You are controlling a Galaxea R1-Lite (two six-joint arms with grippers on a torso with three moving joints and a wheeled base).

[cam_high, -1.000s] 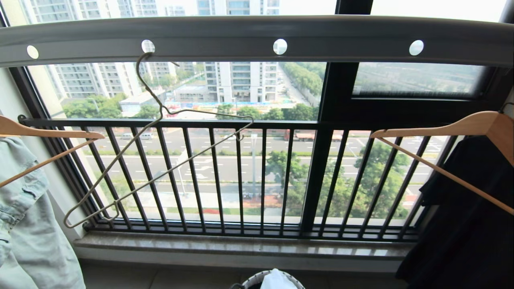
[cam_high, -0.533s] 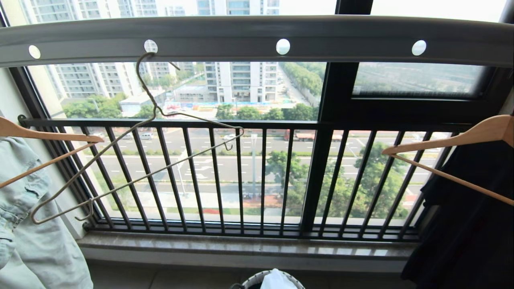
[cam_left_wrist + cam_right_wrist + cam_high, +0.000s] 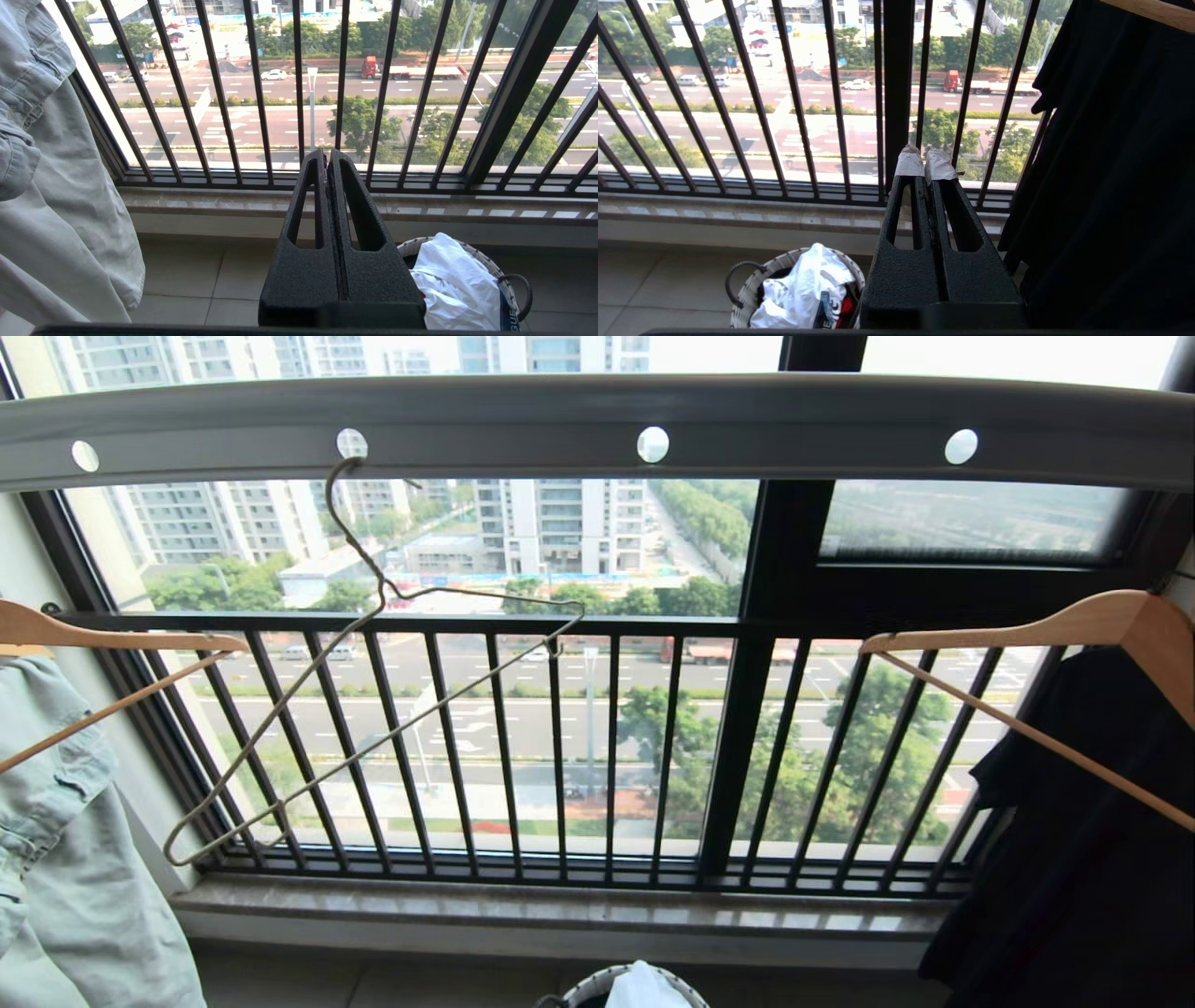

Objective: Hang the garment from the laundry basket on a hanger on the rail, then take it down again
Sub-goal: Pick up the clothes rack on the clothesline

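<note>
Hi-rise apt balcony: drying rail, window railing, tiled floor.

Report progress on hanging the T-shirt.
Nothing looks done: the white T-shirt lies in the laundry basket, and the wire hanger hangs bare from the rail. Left gripper and right gripper are shut, empty. Hanging and taking down remain.

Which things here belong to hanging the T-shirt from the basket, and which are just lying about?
Part of the job:
- white T-shirt
- laundry basket
- wire hanger, hooked in a hole
- grey rail

Just there:
- pale denim garment
- two wooden hangers
- dark garment
- red cloth in the basket
- black window railing
</note>
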